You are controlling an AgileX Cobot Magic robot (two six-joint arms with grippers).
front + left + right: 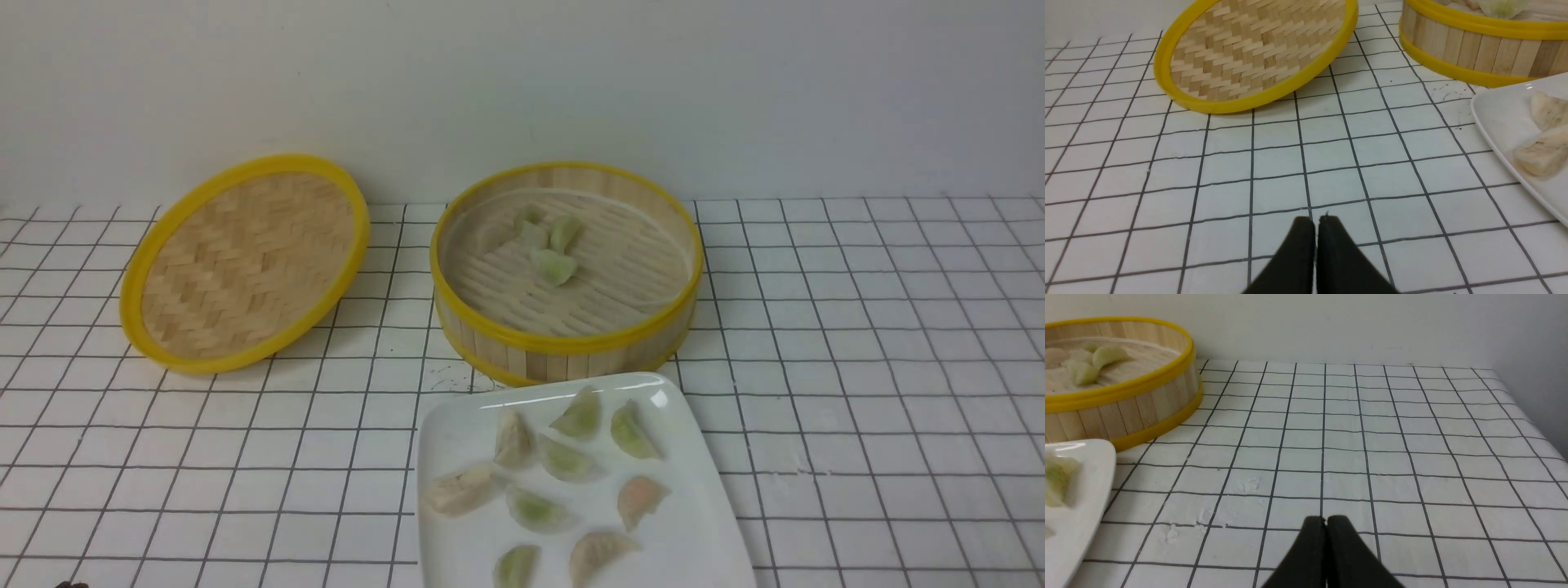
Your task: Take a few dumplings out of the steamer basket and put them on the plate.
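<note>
Soft dumplings [563, 459] on the shiny white plate [694, 539]
Both black grippers [1316, 222] [1326, 521] are pinched tight, holding nothing; the round bamboo steamer basket [563, 347] has yellow rims.

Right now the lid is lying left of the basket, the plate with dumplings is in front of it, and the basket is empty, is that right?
Not quite. The basket is not empty: the front view shows a few pale green dumplings on its slatted floor. The rest holds: the lid lies left of the basket, and the plate with dumplings sits in front of it.
</note>
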